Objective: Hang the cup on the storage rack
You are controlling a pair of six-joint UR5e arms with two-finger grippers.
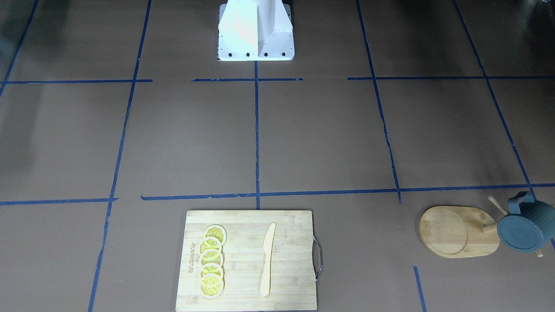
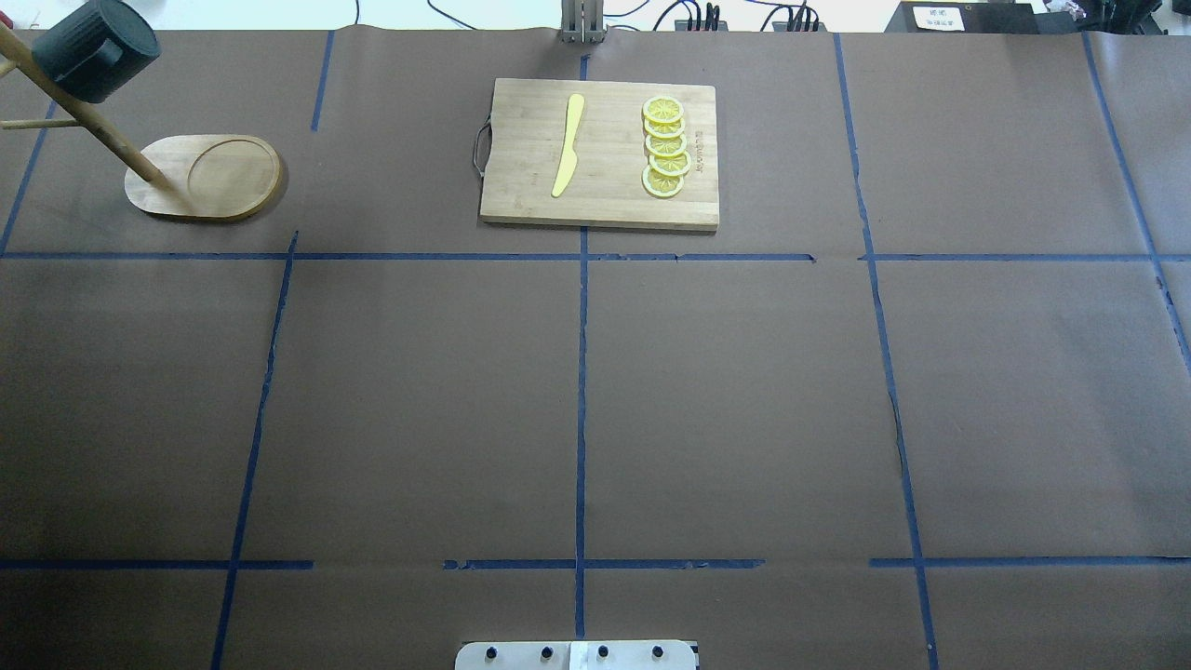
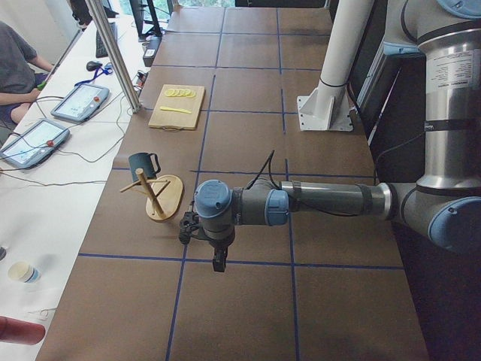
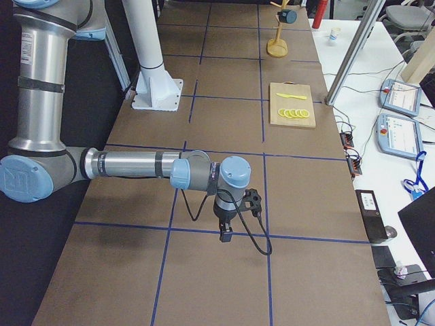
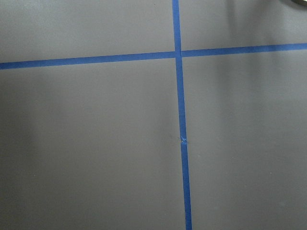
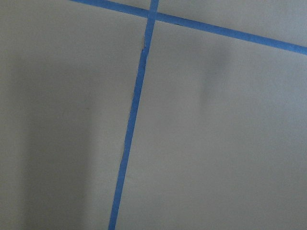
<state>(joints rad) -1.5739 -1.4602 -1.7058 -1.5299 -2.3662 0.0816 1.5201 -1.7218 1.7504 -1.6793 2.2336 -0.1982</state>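
Observation:
The dark blue-grey cup (image 1: 522, 229) hangs on a peg of the light wooden storage rack (image 1: 455, 232), bottom toward the front camera. In the overhead view the cup (image 2: 88, 58) sits high on the slanted post above the oval base (image 2: 214, 177), at the far left. My left gripper (image 3: 217, 263) shows only in the left side view, over the table and well short of the rack (image 3: 161, 197). My right gripper (image 4: 224, 236) shows only in the right side view, far from the rack (image 4: 277, 46). I cannot tell whether either is open or shut.
A rectangular cutting board (image 2: 600, 200) with a metal handle lies at the far middle, bearing a yellow knife (image 2: 568, 144) and several lemon slices (image 2: 664, 149). The white robot base (image 1: 256, 30) stands at the near middle. Blue tape lines cross the brown table.

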